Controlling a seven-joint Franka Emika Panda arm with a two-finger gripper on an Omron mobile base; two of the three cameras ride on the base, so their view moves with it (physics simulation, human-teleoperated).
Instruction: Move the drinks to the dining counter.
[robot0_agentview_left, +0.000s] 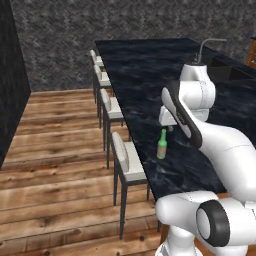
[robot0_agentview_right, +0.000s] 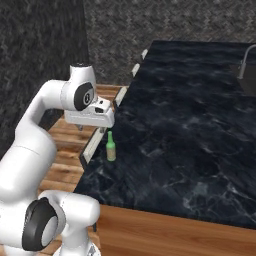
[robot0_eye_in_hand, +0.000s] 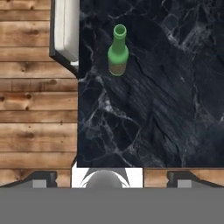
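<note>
Left base view: the green bottle (robot0_agentview_left: 162, 144) is seen standing upright on the dining counter (robot0_agentview_left: 145, 85), near its stool-side edge. The gripper (robot0_agentview_left: 170, 128) is held just above and beside it, not touching. White-seated stools (robot0_agentview_left: 116, 108) are lined up along that edge.

Right base view: same green bottle (robot0_agentview_right: 111, 147), upright near the counter's (robot0_agentview_right: 180, 125) corner. The gripper (robot0_agentview_right: 80, 126) is parked above the edge, a bit to the side of it.

Hand view: the bottle (robot0_eye_in_hand: 118, 51) is looked down on from above, well clear of the fingertips (robot0_eye_in_hand: 43, 178). Jaws are spread wide, nothing gripped. One stool seat (robot0_eye_in_hand: 66, 30) is tucked against the marble.
</note>
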